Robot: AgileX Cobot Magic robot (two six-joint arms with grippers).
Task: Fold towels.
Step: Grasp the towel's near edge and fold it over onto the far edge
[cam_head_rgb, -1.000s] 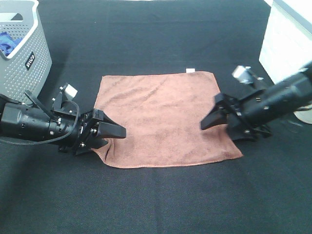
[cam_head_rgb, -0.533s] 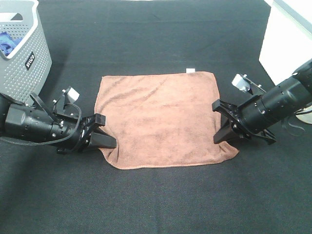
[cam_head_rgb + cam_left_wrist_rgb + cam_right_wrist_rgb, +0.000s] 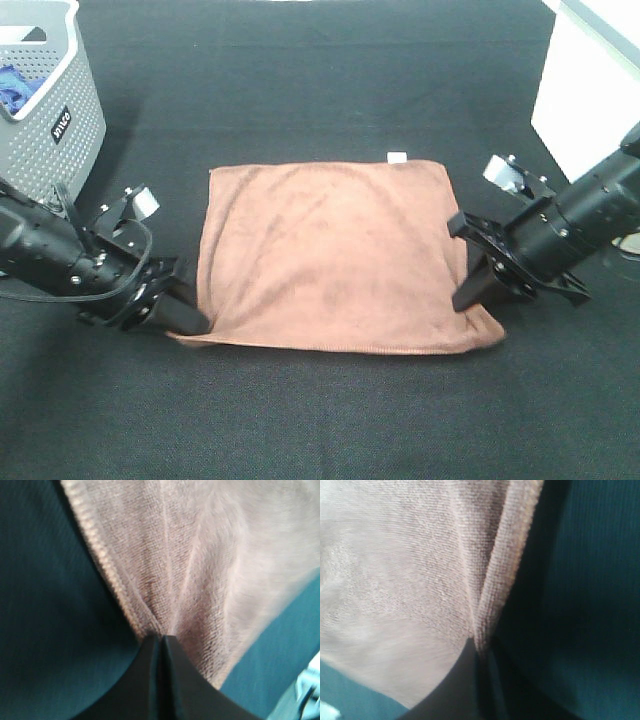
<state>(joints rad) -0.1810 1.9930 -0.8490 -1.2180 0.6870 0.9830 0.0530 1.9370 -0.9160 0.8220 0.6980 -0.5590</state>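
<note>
Bright even overhead light, soft shadows; wrist views w/ towel blurry at edges, poss. motion blur

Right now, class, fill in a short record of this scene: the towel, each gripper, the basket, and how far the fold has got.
towel: brown, spread open on the black table, white tag at far edge
left gripper: shut on the towel's near left corner
right gripper: shut on the towel's near right corner
basket: grey, far left, blue cloth inside
fold: not yet made
</note>
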